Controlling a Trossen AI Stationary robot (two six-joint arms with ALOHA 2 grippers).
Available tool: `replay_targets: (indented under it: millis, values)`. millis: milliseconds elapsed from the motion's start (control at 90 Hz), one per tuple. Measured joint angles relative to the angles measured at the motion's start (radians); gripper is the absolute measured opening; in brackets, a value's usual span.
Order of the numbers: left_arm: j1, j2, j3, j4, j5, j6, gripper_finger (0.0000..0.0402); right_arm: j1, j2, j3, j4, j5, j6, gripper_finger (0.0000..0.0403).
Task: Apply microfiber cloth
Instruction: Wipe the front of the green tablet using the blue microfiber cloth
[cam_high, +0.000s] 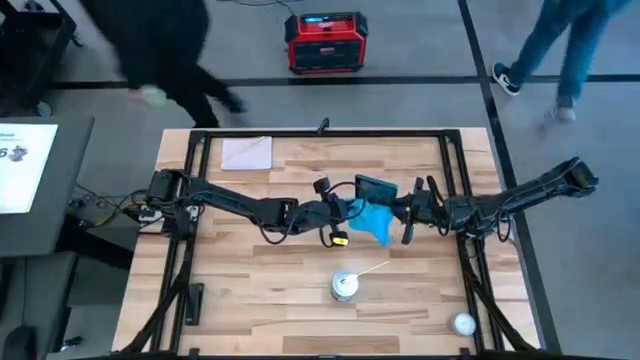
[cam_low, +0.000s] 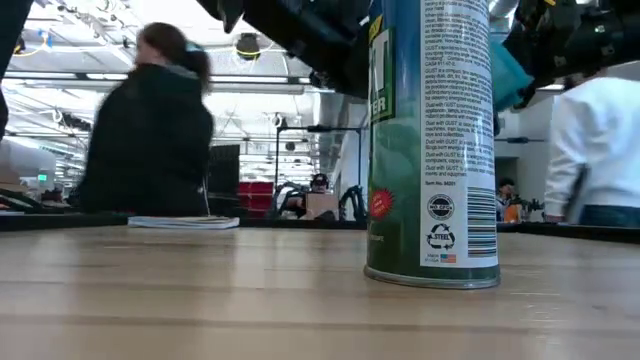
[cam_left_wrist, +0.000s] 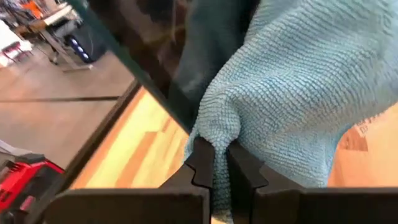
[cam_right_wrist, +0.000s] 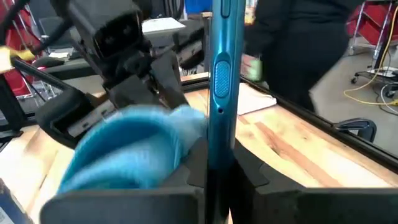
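The sky-blue microfiber cloth (cam_high: 373, 220) hangs bunched over the table's middle, lying against the dark teal device (cam_high: 375, 187). My left gripper (cam_high: 340, 210) reaches in from the left and is shut on the cloth (cam_left_wrist: 298, 81). My right gripper (cam_high: 405, 208) comes from the right and is shut on the device, which shows edge-on in the right wrist view (cam_right_wrist: 221, 68). There the cloth (cam_right_wrist: 134, 149) covers the device's left face, with the left gripper (cam_right_wrist: 124, 56) behind it. The low view shows only a corner of the cloth (cam_low: 506, 75) high up. My left gripper pinches a bunched fold of the cloth (cam_left_wrist: 217, 134) between its two fingers, several layers thick. The rest of the cloth billows beyond the fingertips against the device's dark face (cam_left_wrist: 168, 56), clear of the table. My right gripper pinches the device near its lower end (cam_right_wrist: 219, 140), one finger on each flat face. The slab stands on edge between the fingers and reaches beyond them, lifted clear of the table.
A spray can (cam_high: 345, 285) with a yellow straw stands on the near half of the table and fills the low view (cam_low: 430, 140). A white ball (cam_high: 463, 323) lies near right, a pale sheet (cam_high: 247, 152) far left. A person (cam_high: 165, 50) passes behind the table.
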Motion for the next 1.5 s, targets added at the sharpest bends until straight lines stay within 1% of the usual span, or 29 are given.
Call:
replay_targets:
  millis: [67, 167, 244, 433, 567, 800, 911, 1078, 1211, 1300, 1389, 1500]
  values:
    - [0.000, 0.000, -0.028, 0.022, 0.000, -0.007, 0.0000, 0.000, 0.000, 0.000, 0.000, 0.000, 0.000, 0.0010]
    - [-0.001, 0.001, -0.047, -0.002, 0.005, -0.014, 0.0000, 0.000, 0.000, 0.000, 0.001, -0.006, 0.000, 0.0010]
    - [-0.003, 0.001, -0.048, -0.039, 0.035, -0.024, 0.0000, 0.001, -0.001, 0.000, 0.002, -0.015, 0.004, 0.0010]
    - [-0.023, 0.001, -0.048, -0.151, 0.042, -0.024, 0.0000, 0.002, -0.001, 0.000, 0.007, -0.019, 0.008, 0.0010]
    - [-0.032, 0.001, -0.048, -0.221, 0.081, -0.043, 0.0000, 0.002, -0.001, 0.000, 0.007, -0.014, 0.008, 0.0010]
    - [-0.049, 0.001, -0.050, -0.324, 0.085, -0.078, 0.0000, 0.002, -0.001, 0.000, 0.004, -0.003, 0.007, 0.0010]
    - [-0.051, 0.000, -0.104, -0.295, 0.085, -0.113, 0.0000, 0.002, -0.001, 0.000, 0.001, -0.001, 0.007, 0.0010]
    - [-0.060, 0.000, -0.215, -0.261, 0.090, -0.230, 0.0000, 0.001, -0.001, 0.000, -0.002, 0.001, 0.007, 0.0010]
    - [-0.094, 0.000, -0.317, -0.173, 0.101, -0.318, 0.0000, 0.001, -0.001, 0.000, -0.003, 0.002, 0.007, 0.0010]
    - [-0.121, -0.003, -0.374, -0.101, 0.090, -0.366, 0.0000, 0.001, -0.001, 0.000, -0.003, 0.002, 0.007, 0.0010]
    - [-0.146, -0.004, -0.418, -0.029, 0.079, -0.385, 0.0000, 0.001, 0.000, 0.000, -0.003, 0.002, 0.007, 0.0010]
    - [-0.174, -0.003, -0.441, 0.039, 0.086, -0.370, 0.0000, 0.001, -0.001, 0.000, -0.003, 0.004, 0.007, 0.0010]
